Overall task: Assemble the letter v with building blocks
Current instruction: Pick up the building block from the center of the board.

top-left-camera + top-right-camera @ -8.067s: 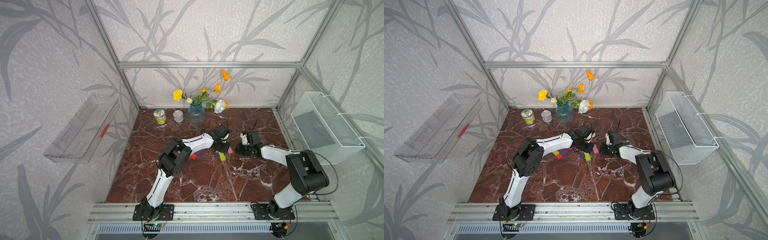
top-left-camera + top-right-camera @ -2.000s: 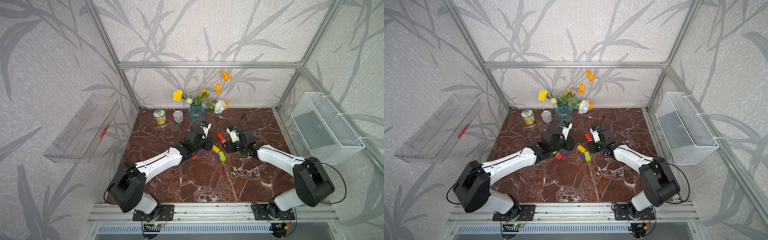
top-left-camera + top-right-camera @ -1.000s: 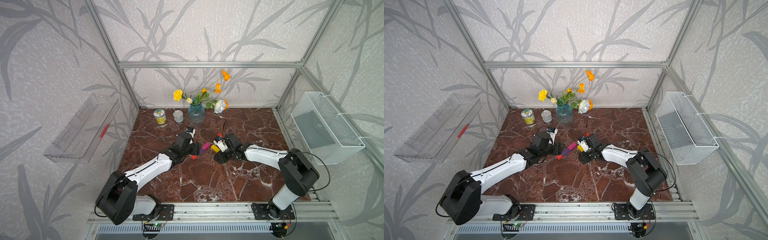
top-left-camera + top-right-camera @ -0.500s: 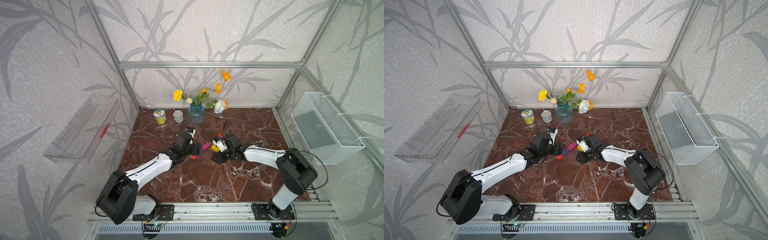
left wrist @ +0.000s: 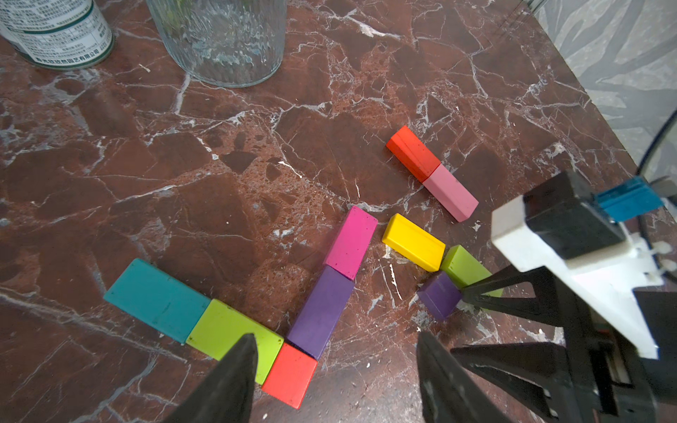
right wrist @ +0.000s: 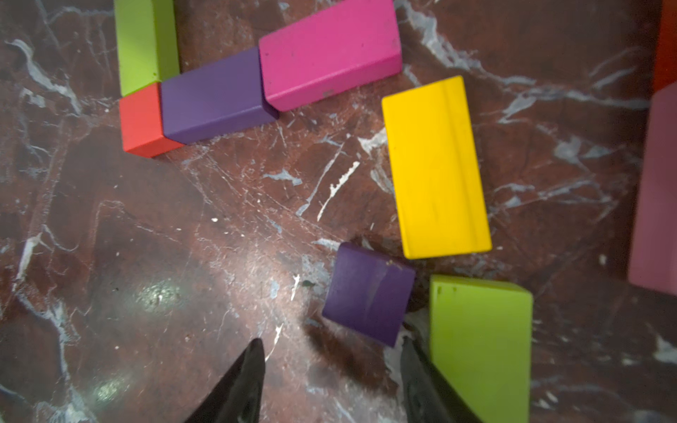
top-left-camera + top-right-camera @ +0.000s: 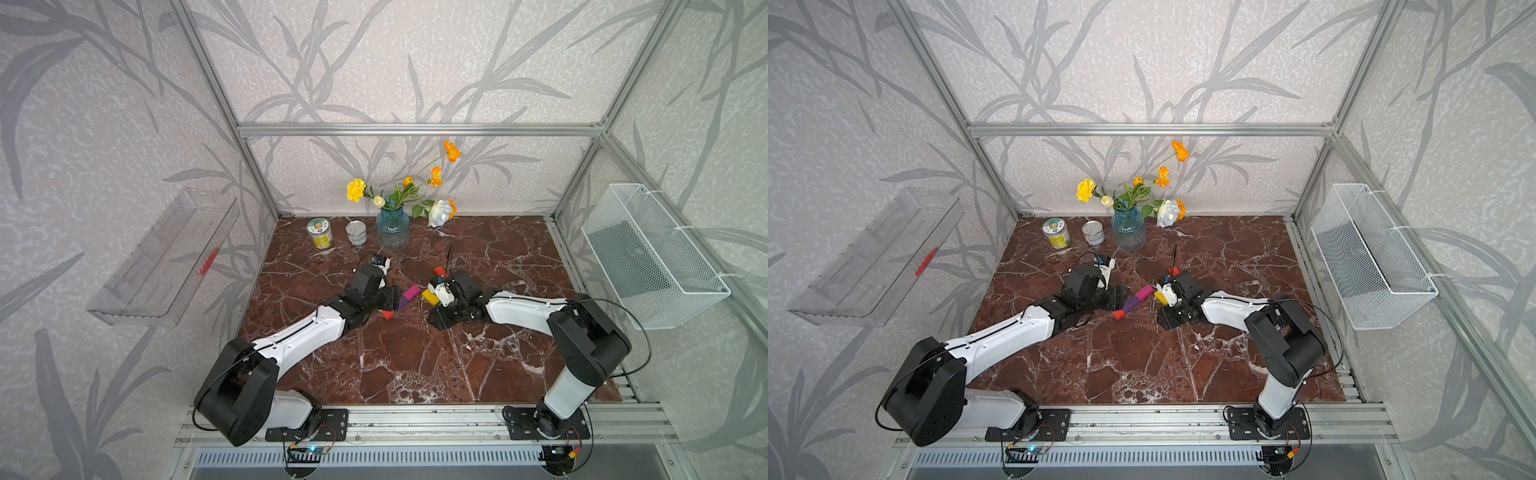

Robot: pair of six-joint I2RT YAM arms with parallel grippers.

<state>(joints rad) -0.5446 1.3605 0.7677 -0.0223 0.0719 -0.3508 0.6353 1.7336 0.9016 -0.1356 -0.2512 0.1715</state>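
Four eyes on one marble table [image 7: 415, 365]

My two top cameras sit high up, side by side, and look down on the whole table from far away, so both top views show almost the same thing. My left wrist camera sits low and looks past the left gripper [image 5: 335, 340] toward the glass vase [image 5: 219, 44] and a can [image 5: 55, 33]. My right wrist camera looks nearly straight down past the right gripper [image 6: 332, 342], very close. Both wrist views share the magenta block [image 6: 329, 51], yellow block [image 6: 436, 168] and small purple cube [image 6: 368, 293].
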